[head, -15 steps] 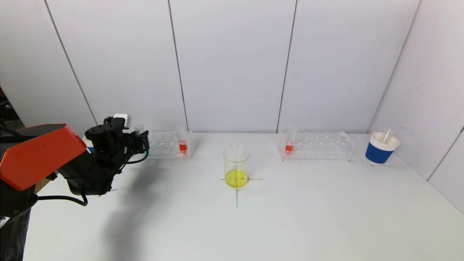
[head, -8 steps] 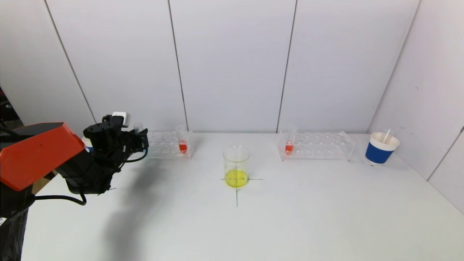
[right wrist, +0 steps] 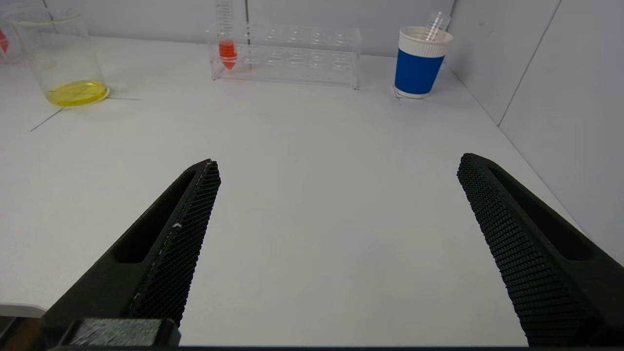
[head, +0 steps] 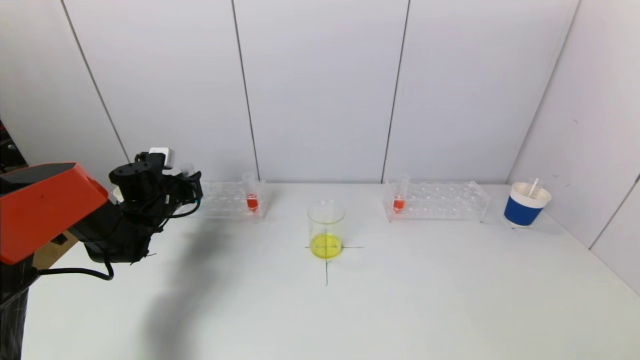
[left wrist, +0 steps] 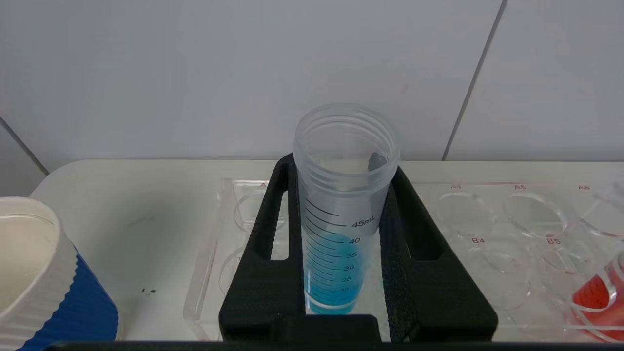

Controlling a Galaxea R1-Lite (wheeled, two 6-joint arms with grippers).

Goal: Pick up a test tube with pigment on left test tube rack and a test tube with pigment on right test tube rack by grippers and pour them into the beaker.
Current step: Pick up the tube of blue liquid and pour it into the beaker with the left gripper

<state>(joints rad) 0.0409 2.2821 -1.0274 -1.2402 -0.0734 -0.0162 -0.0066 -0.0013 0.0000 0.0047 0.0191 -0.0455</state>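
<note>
My left gripper (left wrist: 341, 167) is shut on a clear graduated test tube (left wrist: 343, 204) holding blue pigment, upright above the left end of the left test tube rack (left wrist: 209, 273). The head view shows this gripper (head: 192, 186) at the far left of the table. A tube of red pigment (head: 252, 201) stands in the left rack (head: 225, 200). Another red tube (head: 398, 202) stands in the right rack (head: 442, 201). The beaker (head: 326, 230), with yellow liquid in its bottom, stands on a drawn cross between the racks. My right gripper (right wrist: 339, 161) hangs open over bare table, short of the right rack (right wrist: 302, 58).
A blue and white paper cup (head: 526, 205) with a stirrer stands right of the right rack, close to the side wall. A second such cup (left wrist: 44, 282) stands left of the left rack, beside my left arm. The back wall runs just behind both racks.
My left arm has risen a little, carrying the blue tube with it. Beaker, racks and red tubes have not moved.
</note>
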